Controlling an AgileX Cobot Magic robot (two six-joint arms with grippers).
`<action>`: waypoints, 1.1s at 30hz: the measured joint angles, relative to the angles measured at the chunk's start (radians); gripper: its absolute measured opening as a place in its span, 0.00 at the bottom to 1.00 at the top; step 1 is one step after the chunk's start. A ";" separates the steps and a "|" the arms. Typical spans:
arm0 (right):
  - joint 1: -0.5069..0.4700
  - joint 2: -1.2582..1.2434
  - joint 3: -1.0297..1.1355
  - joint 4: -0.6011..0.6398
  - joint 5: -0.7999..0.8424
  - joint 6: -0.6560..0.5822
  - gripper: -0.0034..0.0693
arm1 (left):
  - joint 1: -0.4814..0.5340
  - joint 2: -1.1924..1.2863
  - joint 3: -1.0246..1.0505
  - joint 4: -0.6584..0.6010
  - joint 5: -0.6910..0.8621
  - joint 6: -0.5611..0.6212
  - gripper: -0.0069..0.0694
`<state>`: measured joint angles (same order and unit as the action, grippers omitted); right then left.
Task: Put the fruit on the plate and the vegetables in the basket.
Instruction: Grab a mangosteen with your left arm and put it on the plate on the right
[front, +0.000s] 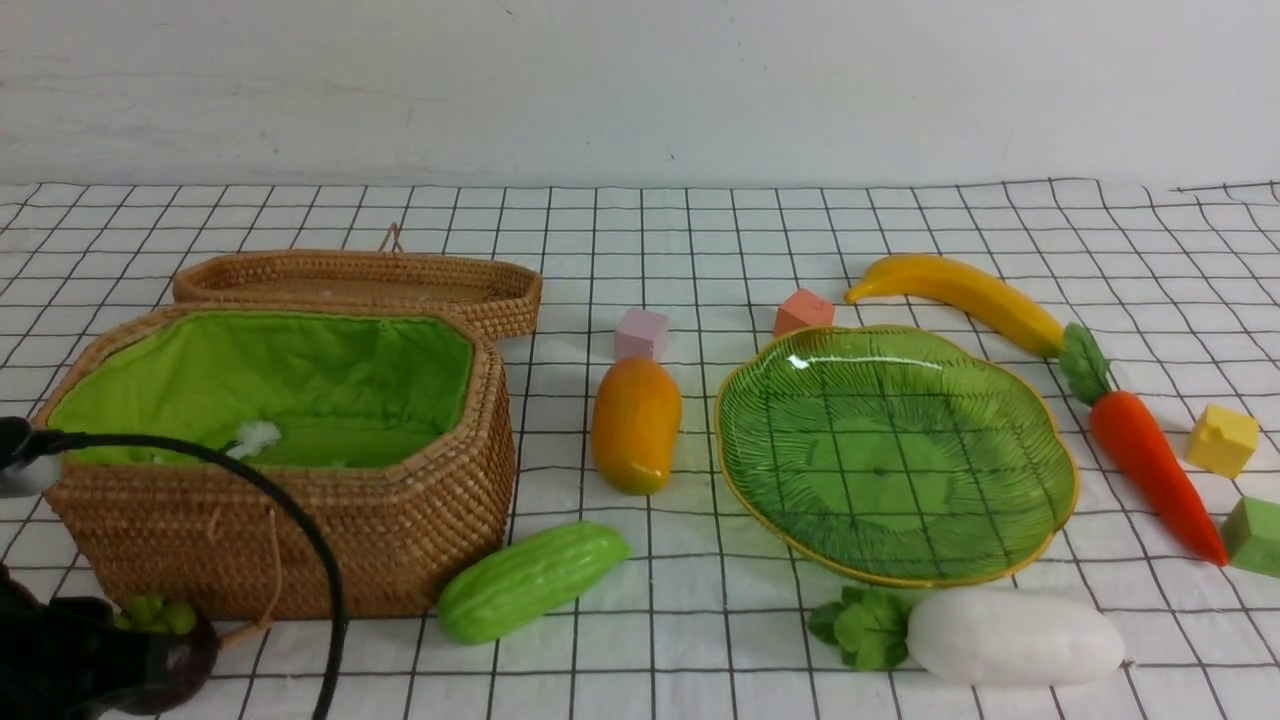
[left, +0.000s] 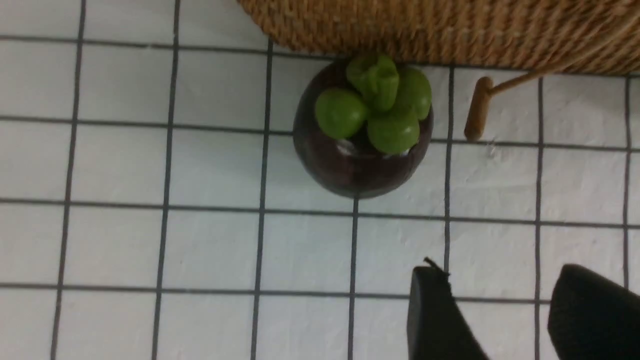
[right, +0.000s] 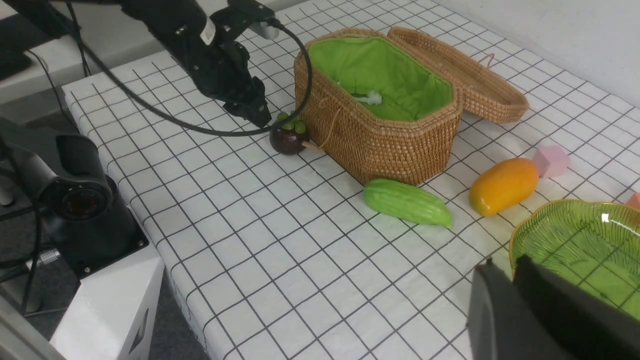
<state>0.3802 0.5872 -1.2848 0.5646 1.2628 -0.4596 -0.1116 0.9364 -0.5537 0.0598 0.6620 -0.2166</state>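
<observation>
The dark purple mangosteen (front: 170, 645) (left: 362, 130) sits on the cloth against the front left of the wicker basket (front: 300, 520). My left gripper (left: 500, 280) (right: 252, 110) is open and empty, hovering just short of it. The mango (front: 636, 425) and cucumber (front: 530, 580) lie between the basket and the green plate (front: 890, 450). The banana (front: 960, 290) and carrot (front: 1150, 470) lie behind and to the right of the plate, and the radish (front: 1010, 637) lies in front of it. My right gripper (right: 505, 265) is shut and empty, held high in front of the plate.
The basket's flat lid (front: 360, 285) lies behind it. A wooden toggle (left: 477, 115) on a string hangs beside the mangosteen. Pink (front: 641, 333), orange (front: 803, 311), yellow (front: 1222, 440) and green (front: 1255, 535) cubes lie around the plate. The left arm's black cable (front: 300, 530) crosses the basket front.
</observation>
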 joint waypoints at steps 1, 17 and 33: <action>0.000 0.000 0.000 0.000 0.000 0.000 0.15 | 0.000 -0.009 0.020 0.000 -0.033 0.004 0.50; 0.000 -0.001 0.000 0.000 0.000 0.000 0.15 | 0.000 0.210 0.103 0.292 -0.291 -0.230 0.97; 0.000 -0.001 0.000 0.005 0.000 0.000 0.16 | 0.000 0.402 0.103 0.544 -0.478 -0.335 0.95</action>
<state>0.3802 0.5857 -1.2848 0.5701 1.2628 -0.4596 -0.1116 1.3381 -0.4505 0.6041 0.1837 -0.5519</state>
